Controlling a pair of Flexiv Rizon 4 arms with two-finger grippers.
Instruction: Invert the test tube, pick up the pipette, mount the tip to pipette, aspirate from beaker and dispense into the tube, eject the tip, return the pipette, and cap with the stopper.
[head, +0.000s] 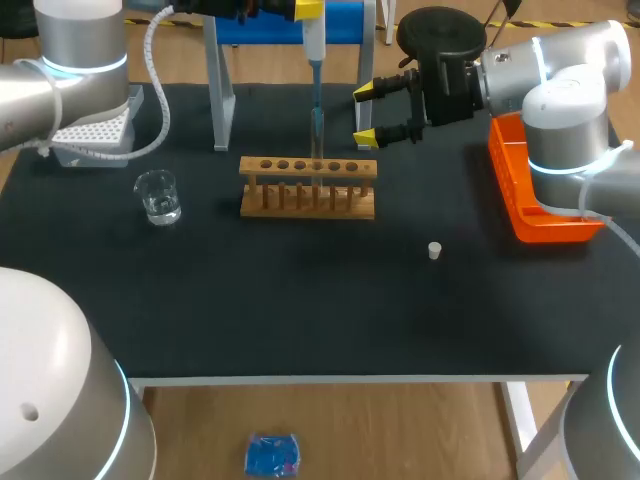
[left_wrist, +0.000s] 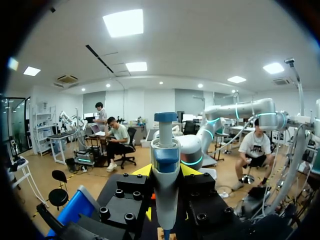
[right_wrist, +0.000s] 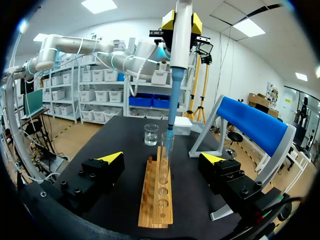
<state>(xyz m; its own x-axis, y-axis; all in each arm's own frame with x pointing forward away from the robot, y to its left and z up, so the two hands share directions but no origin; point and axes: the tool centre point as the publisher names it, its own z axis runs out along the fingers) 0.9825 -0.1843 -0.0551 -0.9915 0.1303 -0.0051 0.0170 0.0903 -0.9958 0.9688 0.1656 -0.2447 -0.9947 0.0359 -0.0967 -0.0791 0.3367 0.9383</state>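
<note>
Two grippers hang over the black table. The right gripper, the nearer of them, sits at one o'clock from the wooden rack. Its yellow-tipped fingers are spread wide and touch nothing. In its wrist view the rack lies ahead of the gap between them, well clear of both tips. Farther back, at twelve o'clock from the rack, the left gripper is clamped on the pipette, a yellow tip pressing each side of the white body. The pipette hangs upright, and its blue tip reaches down into the mouth of the test tube.

The beaker stands upright at nine o'clock from the rack, apart from it, with a little clear liquid in its bottom. The test tube stands upright in a hole near the rack's middle, and whether it holds liquid cannot be told. An orange bin sits at three o'clock from the rack, at the table's edge, partly hidden by the right arm. A white tip box lies at ten o'clock from the beaker. A stand with a blue bar rises behind the pipette.

Counted: one stopper, small and white, alone on the table at four o'clock from the rack. There is also one beaker, one rack, one test tube, one pipette, one bin, one tip box and one stand.
</note>
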